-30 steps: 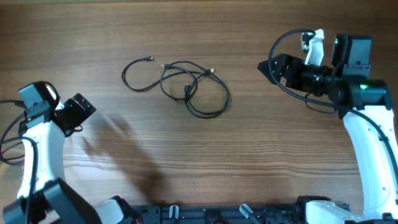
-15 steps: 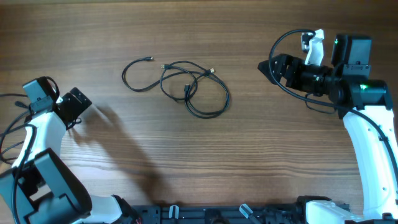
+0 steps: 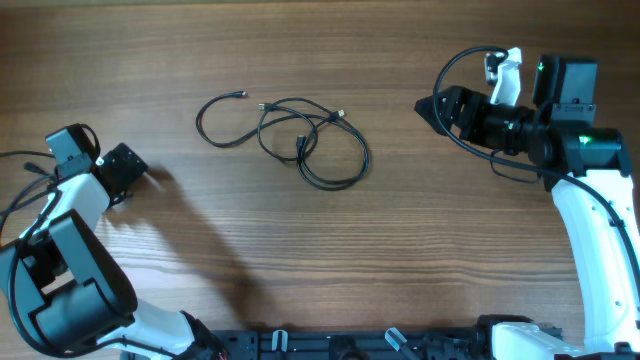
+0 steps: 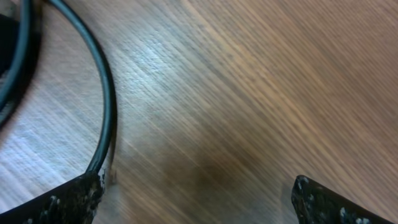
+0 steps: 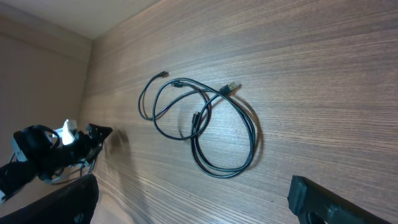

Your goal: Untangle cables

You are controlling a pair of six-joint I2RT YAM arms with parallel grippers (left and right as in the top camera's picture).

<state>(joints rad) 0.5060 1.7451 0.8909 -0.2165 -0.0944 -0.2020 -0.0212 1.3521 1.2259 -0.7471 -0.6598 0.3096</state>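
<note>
Left tool (image 3: 126, 172) is seen spread wide and empty at near left of the table (image 3: 400, 260). The cables (image 3: 302, 148) lie mid-table, looped together, one already apart at the left. Right tool (image 3: 428, 107) is released and empty at far right. The tangle is framed by the right wrist view only; bare wood and a separate loose cable (image 4: 107, 118) are shown by the left wrist.

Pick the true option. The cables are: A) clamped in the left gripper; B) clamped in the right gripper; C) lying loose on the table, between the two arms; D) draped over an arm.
C: the cables lie on the table, with the left gripper and right gripper open and apart from them.
</note>
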